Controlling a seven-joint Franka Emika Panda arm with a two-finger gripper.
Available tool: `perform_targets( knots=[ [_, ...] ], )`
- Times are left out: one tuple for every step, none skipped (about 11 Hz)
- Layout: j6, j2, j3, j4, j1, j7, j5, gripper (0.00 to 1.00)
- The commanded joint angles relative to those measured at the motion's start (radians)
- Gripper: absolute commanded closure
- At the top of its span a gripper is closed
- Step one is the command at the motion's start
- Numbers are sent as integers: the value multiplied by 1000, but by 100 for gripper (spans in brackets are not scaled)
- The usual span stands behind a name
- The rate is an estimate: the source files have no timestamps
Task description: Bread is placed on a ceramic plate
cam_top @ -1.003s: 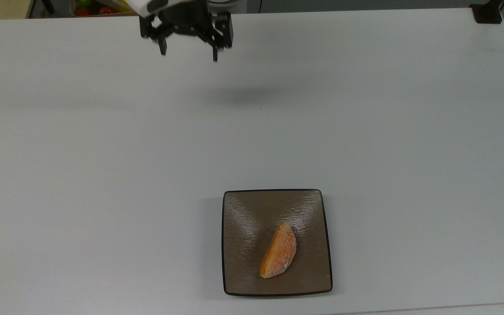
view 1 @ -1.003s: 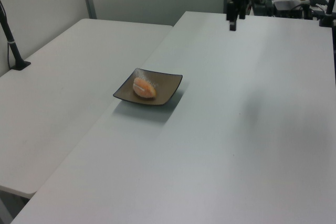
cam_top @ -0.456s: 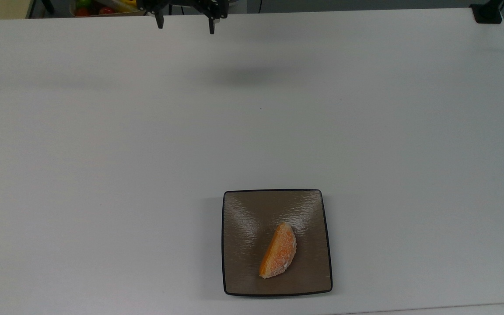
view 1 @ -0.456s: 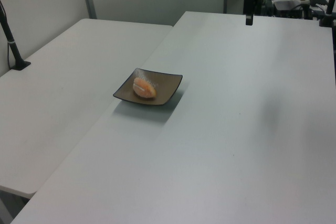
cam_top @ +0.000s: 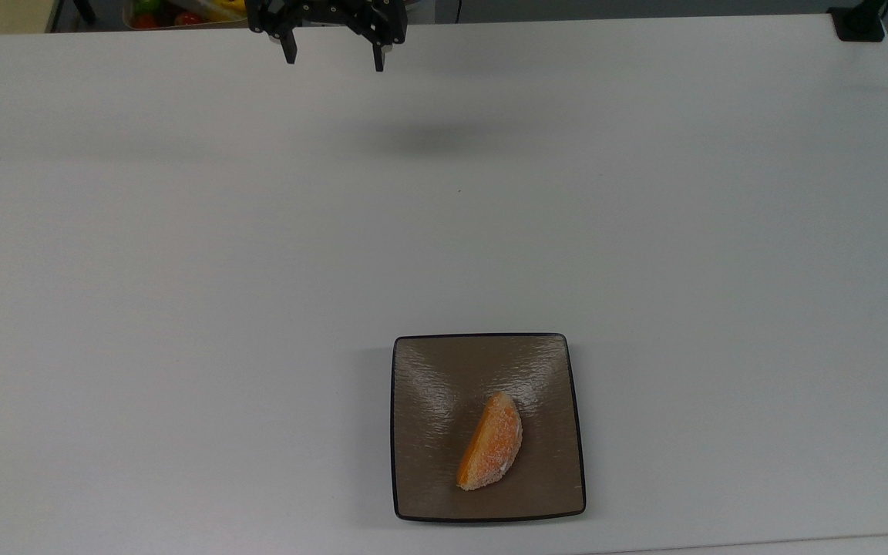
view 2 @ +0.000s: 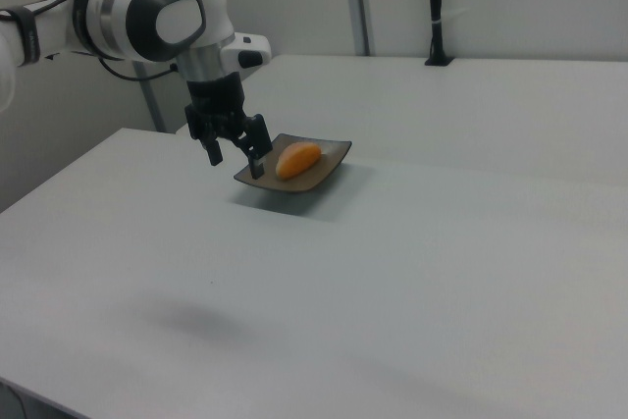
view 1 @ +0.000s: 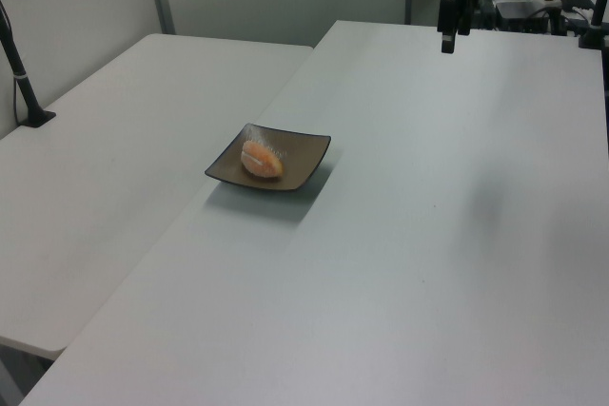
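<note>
White worktop [cam_top: 182,270] | 1 plate [cam_top: 428,370], 1 bread [cam_top: 492,443] lying on it, long axis near-vertical in top view | end effector [cam_top: 332,60] spread wide, empty

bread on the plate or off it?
On. The bread lies inside the ceramic plate, toward the top view's lower right; the gripper hangs far off, fingers apart, holding nothing.

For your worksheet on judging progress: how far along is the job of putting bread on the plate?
Done: the bread lies on the ceramic plate. In hand: nothing; the gripper is open and empty, far across the table from the plate. Left: nothing visible.
</note>
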Motion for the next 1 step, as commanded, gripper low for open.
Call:
perform_targets(
  knots=[
    [31, -32, -12, -44, 13, -12, 6, 0]
  ],
)
